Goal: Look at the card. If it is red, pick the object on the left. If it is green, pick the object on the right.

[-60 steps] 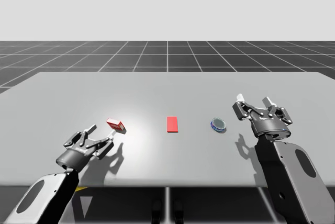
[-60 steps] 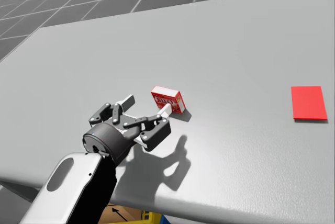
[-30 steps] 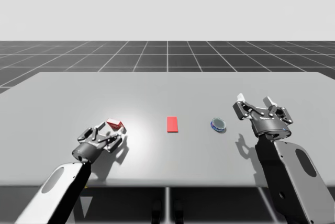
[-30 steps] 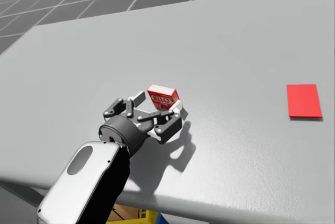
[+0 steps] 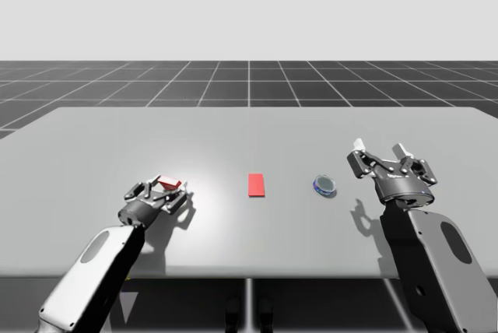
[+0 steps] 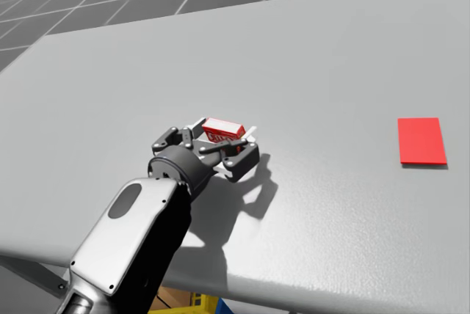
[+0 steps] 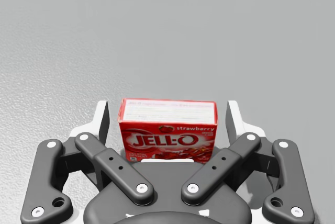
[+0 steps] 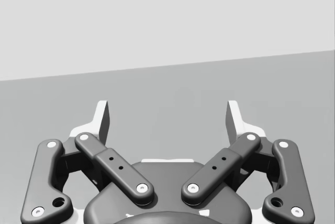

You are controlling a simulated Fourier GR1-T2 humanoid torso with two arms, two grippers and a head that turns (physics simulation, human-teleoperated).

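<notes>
The robot's left gripper is released, its 2 fingers just clear of a small red box with a pale top, on the table's left. A red card lies mid-table. The right gripper hangs spread.

The left arm stretches in from seven o'clock, the left gripper down low with fingers spread wide, while at four o'clock the right gripper hangs raised, fingers splayed apart.
</notes>
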